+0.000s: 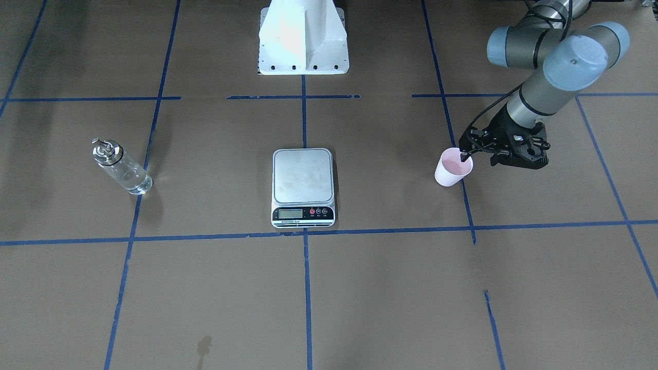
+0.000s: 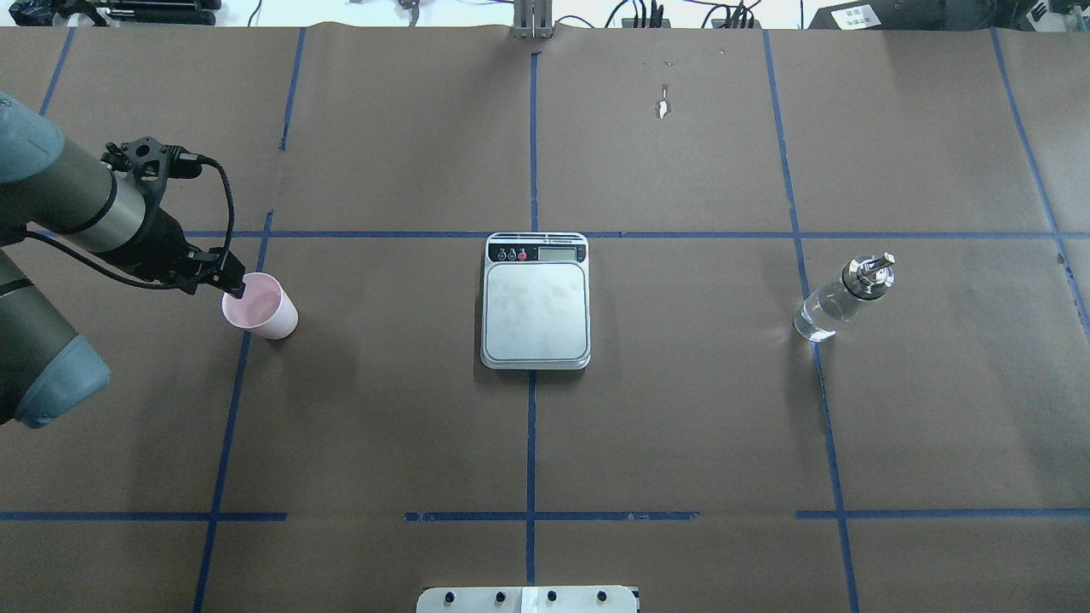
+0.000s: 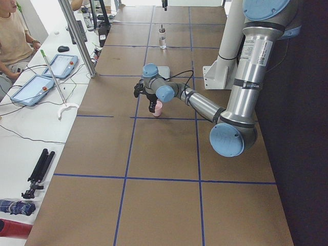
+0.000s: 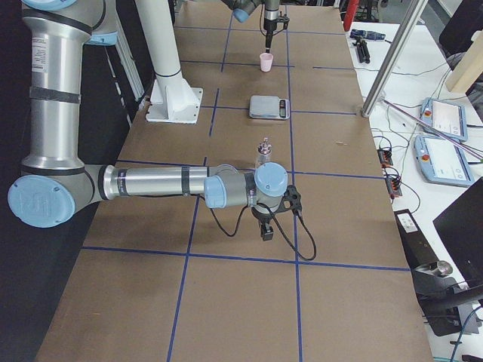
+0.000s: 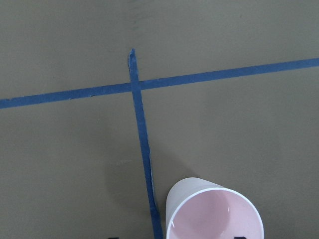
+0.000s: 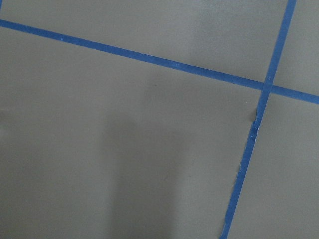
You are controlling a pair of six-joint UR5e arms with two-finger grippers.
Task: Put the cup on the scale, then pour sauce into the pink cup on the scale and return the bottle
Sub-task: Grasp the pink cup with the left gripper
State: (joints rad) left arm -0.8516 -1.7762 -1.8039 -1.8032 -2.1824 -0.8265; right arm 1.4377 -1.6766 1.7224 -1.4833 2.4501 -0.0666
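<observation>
left claw (image 2: 232,289) is spread wide across the rim of the cup (image 2: 264,311), one finger in, one out, not squeezing. its tips barely peek in at the wrist view's bottom edge, where the cup's mouth is cut off. right claw (image 4: 266,230) shows only from the side; cannot tell its gap. the cup stands mouth up on the counter (image 2: 383,426), well apart from the scale (image 2: 536,311). the bottle (image 2: 839,302) stands cap up.

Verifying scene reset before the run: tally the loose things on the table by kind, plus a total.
pink cup: 1
silver scale: 1
glass bottle: 1
Total: 3
</observation>
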